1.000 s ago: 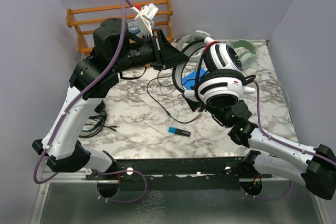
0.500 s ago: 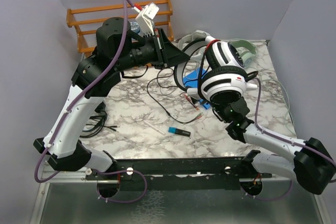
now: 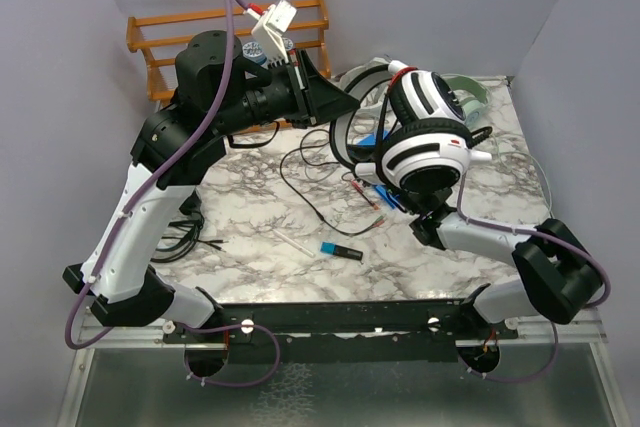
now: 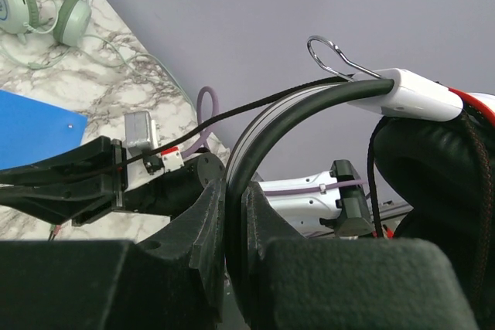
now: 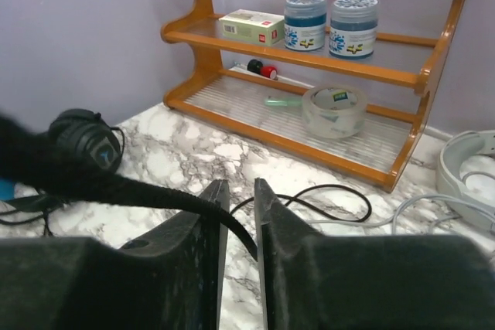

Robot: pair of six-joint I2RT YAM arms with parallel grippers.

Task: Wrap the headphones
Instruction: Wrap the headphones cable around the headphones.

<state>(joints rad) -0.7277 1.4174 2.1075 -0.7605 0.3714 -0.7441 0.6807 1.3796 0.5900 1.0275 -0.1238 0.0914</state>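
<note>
Left gripper (image 4: pixel 236 214) clamps the headband of the white-and-black headphones (image 3: pixel 430 137), aloft over the marble table (image 3: pixel 250 217) — the right gripper (image 5: pixel 237 191), jaws narrowed, hold on the black cable (image 5: pixel 170 200) unclear, should draw it taut before looping.

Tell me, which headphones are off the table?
The white-and-black pair, clamped by its band in the left gripper; the pale green pair and black pair lie on the table.

Left jaws clamped, right jaws slightly parted
</note>
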